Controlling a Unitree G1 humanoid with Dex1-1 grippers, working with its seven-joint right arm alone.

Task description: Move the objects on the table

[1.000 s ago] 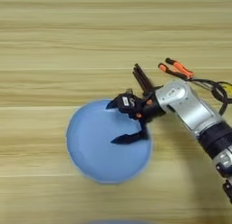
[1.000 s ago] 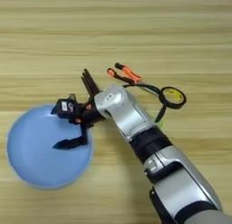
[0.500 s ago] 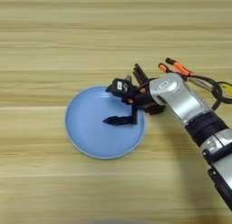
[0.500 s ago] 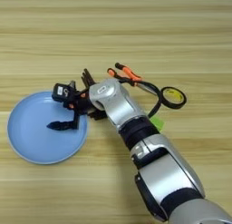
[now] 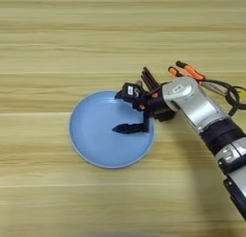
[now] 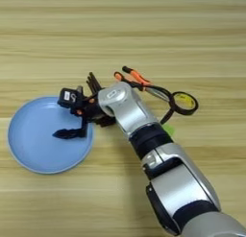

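The round light-blue plate (image 5: pixel 96 140) lies on the wooden table (image 5: pixel 57 49) left of centre. My right gripper (image 5: pixel 129 110) reaches in from the right over the plate's right part and is open. Its lower finger (image 5: pixel 129 129) lies across the plate's inside, and the upper one (image 5: pixel 129 91), with a white label, sits at the plate's far right rim. The black hex-key set (image 5: pixel 148 79) stands just behind the gripper's wrist, partly hidden by it. The pliers with orange-and-black handles (image 6: pixel 130 74) lie to the right of the hex keys, behind the silver forearm (image 6: pixel 126 111).
A yellow-and-black ring (image 6: pixel 184 102) on a black cable lies right of the pliers. A small flat green piece (image 6: pixel 167 130) peeks out beside the forearm. The arm crosses the lower right of the picture.
The plate has slid away from me, up the picture, together with the gripper, mostly in the first half second. The pliers and hex keys stayed put.
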